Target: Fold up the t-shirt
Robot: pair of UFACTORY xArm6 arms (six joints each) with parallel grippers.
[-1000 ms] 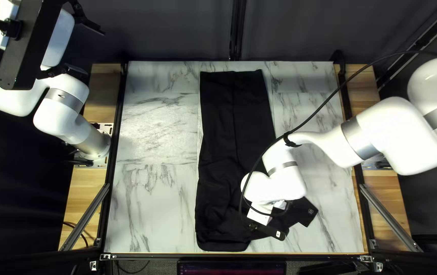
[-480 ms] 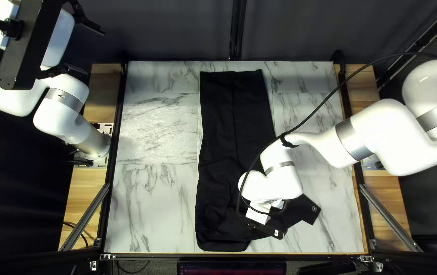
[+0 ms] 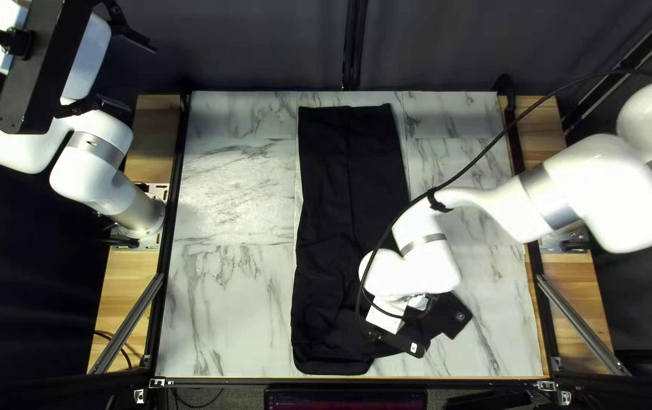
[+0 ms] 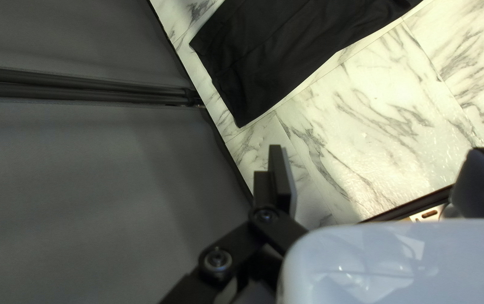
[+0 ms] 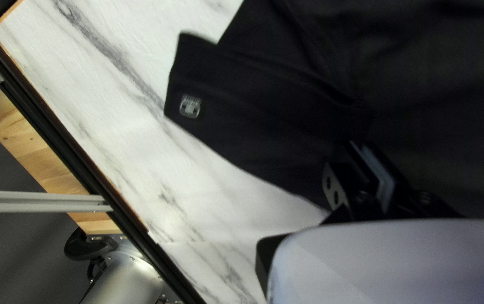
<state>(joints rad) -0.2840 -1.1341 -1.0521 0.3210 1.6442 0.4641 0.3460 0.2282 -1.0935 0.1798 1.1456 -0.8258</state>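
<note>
Gripping side, right pincer [image 5: 373, 169]: narrow, and I judge a pinch of shirt [image 3: 341, 197] sits between its fingers, low over the near right of the cloth.
Near end: the shirt looks rumpled here; soft and limp, it should give under my pads and wrinkle if I drag it.
Flap [image 5: 242, 107]: a loose piece running out to the near right, a badge [image 5: 190, 106] by its edge. I would take it by the cloth edge, clear of the badge, which may be stiffer.
Shirt, whole: a long black strip on the table [image 3: 227, 304], from near edge to far, along the middle. Light, I expect, nothing to break; the smooth tabletop could let it slide.
Far end [image 3: 349, 114]: flatter and straighter; its two corners are the best holds for a lengthwise fold, nipped shallow.
Left pincer [image 4: 383, 177]: wide, with nothing between its fingers, raised beyond the table's far left, clear of the cloth.
Count, near: one screen [image 3: 345, 398], one right pincer, one flap in sight, one badge on it.
Count, middle: one shirt, one table, one cable [image 3: 485, 156] looping along my right arm [image 3: 607, 190].
Count, far: one left pincer, one curtain [image 3: 265, 45].
</note>
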